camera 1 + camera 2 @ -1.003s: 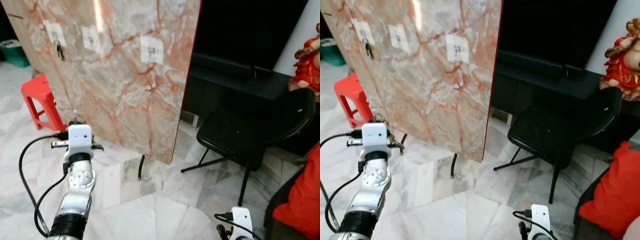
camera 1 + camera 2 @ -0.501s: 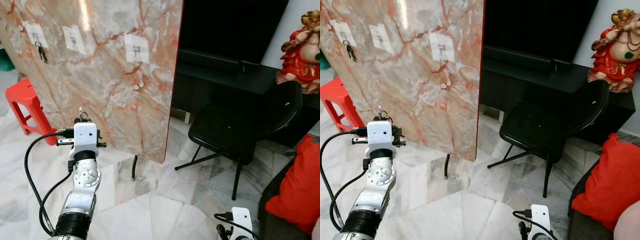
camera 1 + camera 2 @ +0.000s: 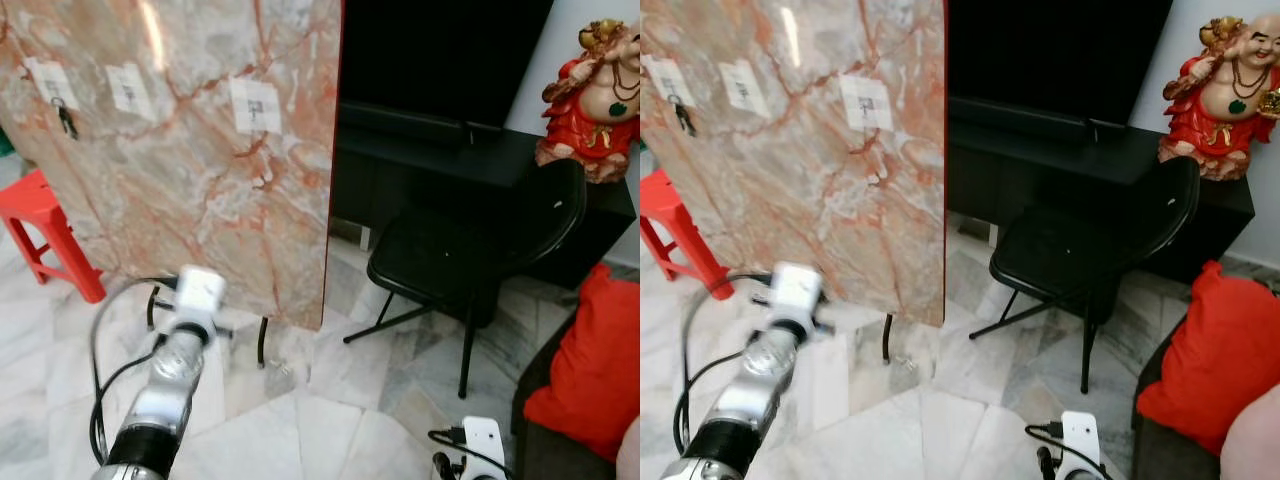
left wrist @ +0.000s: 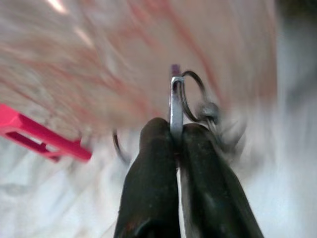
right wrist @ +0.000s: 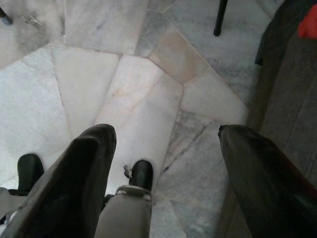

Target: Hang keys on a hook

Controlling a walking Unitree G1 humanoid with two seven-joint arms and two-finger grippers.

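Left gripper (image 4: 176, 131) pinches keys (image 4: 190, 101) by a flat metal piece with ring dangling, raised low before the marble board (image 3: 200, 150), hooks (image 3: 255, 105) up at 12 o'clock; right gripper (image 5: 163, 148) hangs idle, fingers spread, over floor tiles (image 5: 138, 94).

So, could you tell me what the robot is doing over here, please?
It is carrying keys to hang on a hook. The left gripper is shut on the keys, held out low in front of a marble-patterned board. The board carries three hooks on white pads; the leftmost already holds a set of keys. The right gripper hangs open over the floor. Nothing has been hung from this hand yet.
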